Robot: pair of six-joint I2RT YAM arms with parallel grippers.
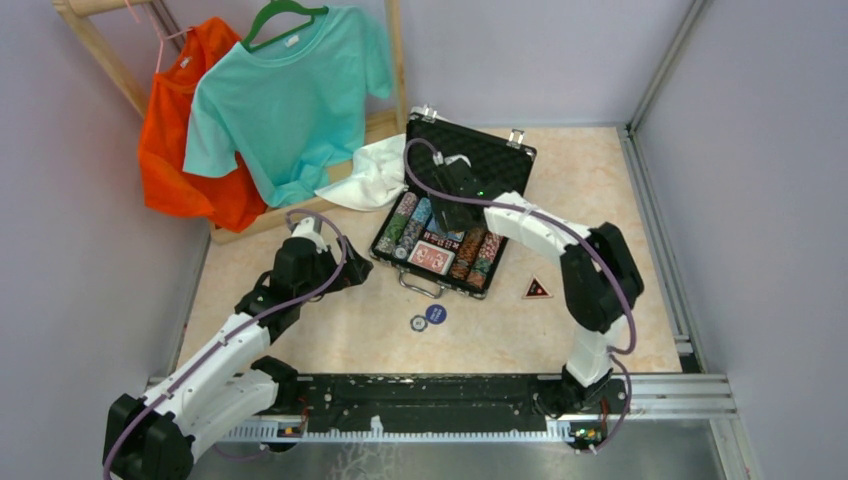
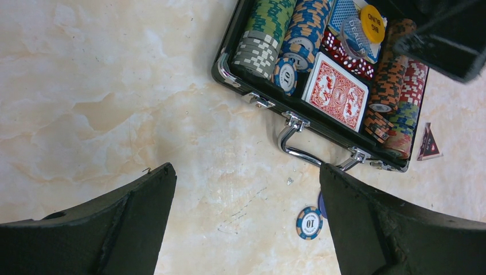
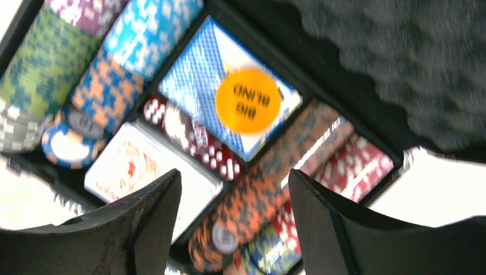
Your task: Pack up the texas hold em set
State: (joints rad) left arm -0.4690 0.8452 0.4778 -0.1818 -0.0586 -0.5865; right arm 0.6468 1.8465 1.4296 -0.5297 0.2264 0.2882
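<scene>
Marbled beige desk [image 1: 300, 330] enclosed by pale walls, with shirts hung at its far left corner. The open black case [image 1: 505, 165] lies toward the desk's far edge, near the middle, its foam-lined lid raised. Its tray holds rows of chips [image 2: 263, 34], a red deck [image 2: 335, 91], a blue deck [image 3: 189, 80] carrying a yellow button [image 3: 247, 101], and red dice [image 3: 220, 154]. One loose chip [image 2: 309, 222] and a blue button [image 1: 435, 314] lie flat between the case and the near edge.

The right hand [image 3: 234, 175] hovers over the tray, jaws apart and empty. The left hand [image 2: 246, 172] hangs wide and empty over bare desk left of the case.

The loose discs are probably stiff, smooth and thin, best pinched across opposite rims. The filled case is likely heavy.
</scene>
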